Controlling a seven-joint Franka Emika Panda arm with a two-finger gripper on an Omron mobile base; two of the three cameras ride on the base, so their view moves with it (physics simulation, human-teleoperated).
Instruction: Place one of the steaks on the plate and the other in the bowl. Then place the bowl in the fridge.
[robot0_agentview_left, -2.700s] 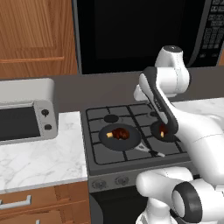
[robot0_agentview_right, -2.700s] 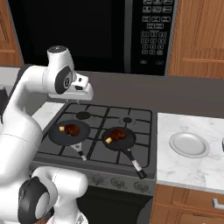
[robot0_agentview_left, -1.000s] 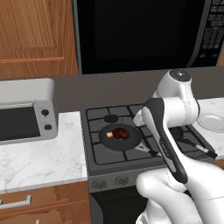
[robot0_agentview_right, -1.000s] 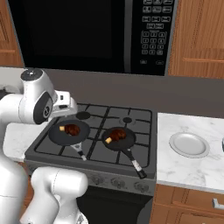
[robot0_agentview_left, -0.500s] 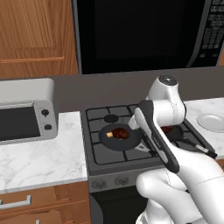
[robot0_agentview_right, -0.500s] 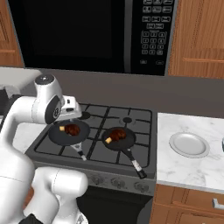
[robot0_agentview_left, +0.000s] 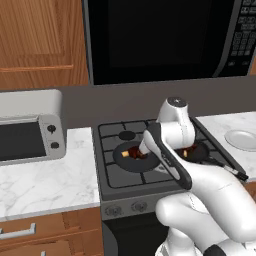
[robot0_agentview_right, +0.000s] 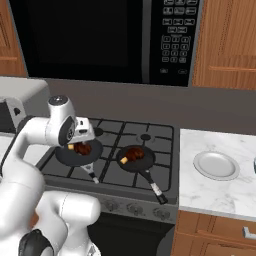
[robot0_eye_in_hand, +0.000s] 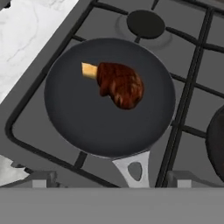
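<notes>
Right now I have the gripper (robot0_agentview_right: 85, 136) spread wide and empty, hanging just above the left frying pan (robot0_eye_in_hand: 109, 98) on the gas stove (robot0_agentview_right: 125, 150), and the hand view looks straight down on the steak (robot0_eye_in_hand: 119, 84) lying in it. That steak sits a little toward the far side of the pan, with its pale orange-yellow end (robot0_eye_in_hand: 89, 70) pointing toward the marble counter (robot0_agentview_left: 45, 175). The second steak (robot0_agentview_right: 133, 154) lies in the right pan (robot0_agentview_right: 136, 159), and the plate (robot0_agentview_right: 216, 165) waits on the counter to the right of the stove, well apart from both pans. I judge the meat to be light, soft and probably a bit slick on a smooth pan, so it could squirm or slide if I pinch it off-centre. I would close across the thick dark middle of the lump rather than on the thin yellow tip, with the fingers set across its narrow width and low enough to get under the bulge without scraping the pan. It is not fragile, so a firm squeeze should do no harm, but the pan handle (robot0_eye_in_hand: 131, 168) lies near my side and I would keep clear of it.
</notes>
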